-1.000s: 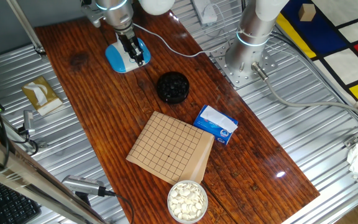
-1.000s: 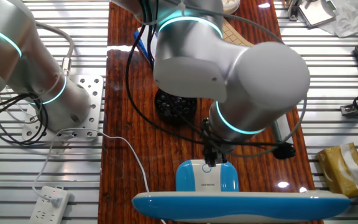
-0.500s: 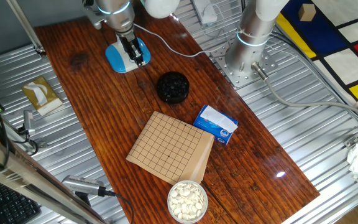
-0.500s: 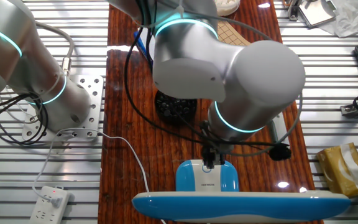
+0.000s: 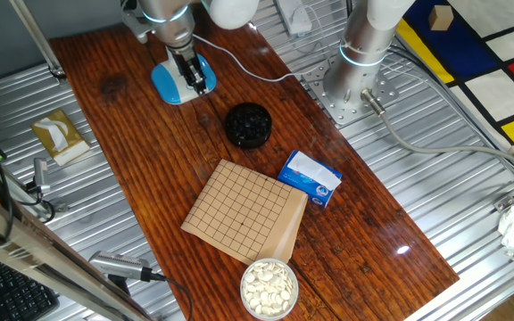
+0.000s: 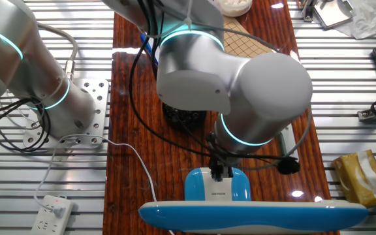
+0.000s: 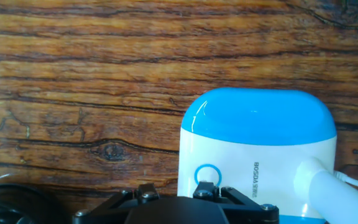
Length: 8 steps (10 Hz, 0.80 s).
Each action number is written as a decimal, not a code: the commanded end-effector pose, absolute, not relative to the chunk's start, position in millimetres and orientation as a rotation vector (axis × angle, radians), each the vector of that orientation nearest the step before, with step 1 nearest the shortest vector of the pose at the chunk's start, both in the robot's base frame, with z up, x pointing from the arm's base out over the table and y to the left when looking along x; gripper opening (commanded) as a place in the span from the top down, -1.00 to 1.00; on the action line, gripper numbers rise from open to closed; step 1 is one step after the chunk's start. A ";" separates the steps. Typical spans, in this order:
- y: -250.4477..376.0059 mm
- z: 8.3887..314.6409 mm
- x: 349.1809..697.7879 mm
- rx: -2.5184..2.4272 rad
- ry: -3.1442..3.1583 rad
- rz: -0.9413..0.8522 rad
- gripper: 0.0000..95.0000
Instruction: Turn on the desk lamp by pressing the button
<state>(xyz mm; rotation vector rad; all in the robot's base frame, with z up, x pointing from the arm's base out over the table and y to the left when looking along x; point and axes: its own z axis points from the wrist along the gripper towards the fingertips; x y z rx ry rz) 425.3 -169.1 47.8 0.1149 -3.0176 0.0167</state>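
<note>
The desk lamp's light-blue base [image 5: 175, 83] stands at the far end of the wooden table, with a white cord trailing off to the right. My gripper [image 5: 195, 79] is right over the base. In the other fixed view, the gripper [image 6: 217, 173] comes down onto the white patch of the base [image 6: 240, 189], behind the lamp head [image 6: 253, 213]. In the hand view, the button [image 7: 206, 174], a blue ring on the white patch, sits just ahead of the gripper [image 7: 204, 190]. The white neck [image 7: 328, 190] rises at the right. No view shows a gap or contact between the fingertips.
A black bowl of dark stones [image 5: 247, 125] stands near the lamp. Nearer the front are a wooden grid board [image 5: 244, 209], a blue box [image 5: 310, 178] and a bowl of white stones [image 5: 269, 287]. A tissue box [image 5: 59, 135] lies off the table's left edge.
The arm has shifted slightly, and the gripper has moved a little along the lamp base. The lamp has not moved.
</note>
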 end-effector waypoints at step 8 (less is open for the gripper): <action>-171.3 42.4 426.6 0.138 -3.026 0.015 0.20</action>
